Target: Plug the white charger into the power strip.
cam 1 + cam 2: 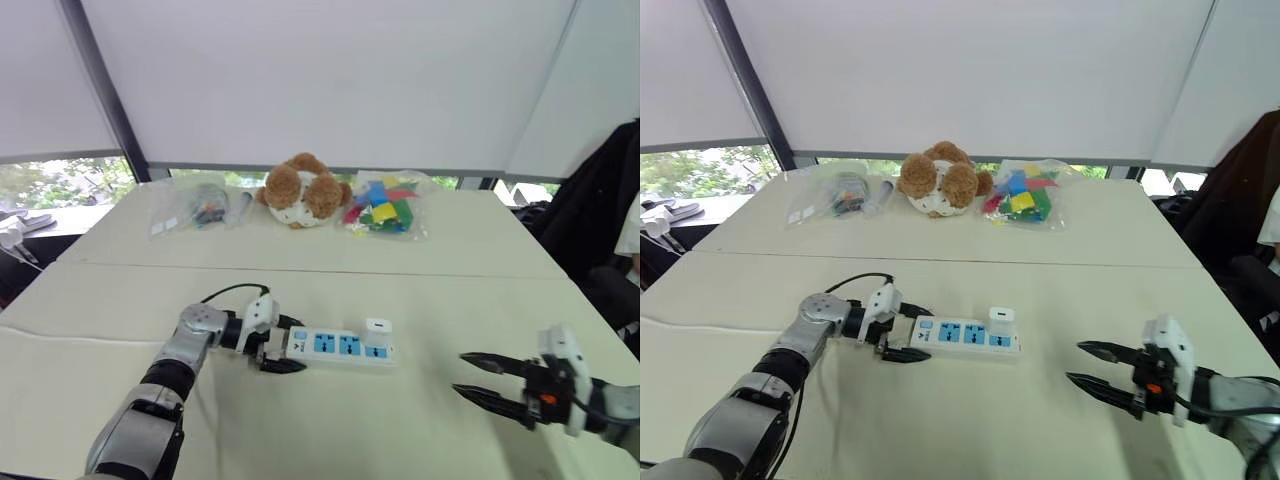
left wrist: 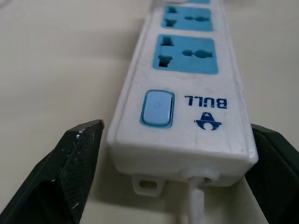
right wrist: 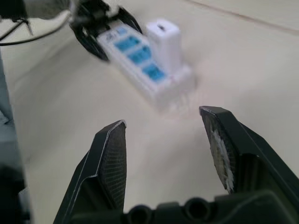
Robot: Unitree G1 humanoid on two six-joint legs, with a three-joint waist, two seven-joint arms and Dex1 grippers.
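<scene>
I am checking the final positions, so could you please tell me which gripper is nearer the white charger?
Left. The left gripper straddles the switch end of the power strip, whose far end holds the white charger. The right gripper, open, is off to the strip's other side, apart from it.

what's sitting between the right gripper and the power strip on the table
Nothing: in the left eye view, only bare table separates the right gripper from the power strip. The white charger stands at the strip's near end.

White power strip [image 1: 340, 346] with blue sockets, white charger [image 1: 378, 326], brown-and-white plush toy [image 1: 303, 190], cream bench [image 1: 330, 420]
</scene>
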